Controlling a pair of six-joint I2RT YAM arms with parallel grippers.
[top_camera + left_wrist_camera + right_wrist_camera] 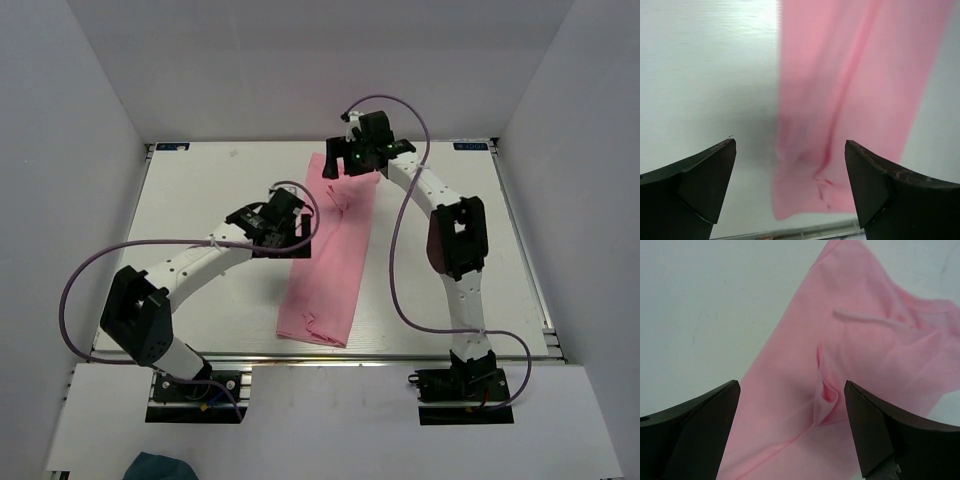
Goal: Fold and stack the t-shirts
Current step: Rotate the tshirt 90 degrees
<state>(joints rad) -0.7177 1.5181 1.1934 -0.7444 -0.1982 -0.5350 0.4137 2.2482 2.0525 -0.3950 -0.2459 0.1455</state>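
Dealing here with a single light pink t-shirt point(335, 265), lying flat on the white table point(200, 190) as one long narrow strip, apparently folded lengthwise already. Running from the far middle of the surface down to just short of the near edge, slanting a little leftward on the way. Showing a wrinkled, bunched far end with a pale seam line across it, and a creased near corner. Hovering over that far end with the right gripper point(338, 165), jaws standing wide apart and holding nothing, probably lining up to take the top edge for a crosswise fold. Moving the left gripper point(298, 235) above the strip's left edge about midway along, likewise spread wide and empty, seemingly placed to pin or lift the middle. Judging the lengthwise fold as done and the crosswise fold as not yet begun, with only this one shirt showing and nothing to stack it on. Noting little else around: purple cables point(393, 250) looping off both arms, the right one hanging close to the cloth's right side and possibly snagging during a sweep. Also spotting a small dark teal cloth point(160, 467) sitting off the table at the near left, well apart and blocking nothing.
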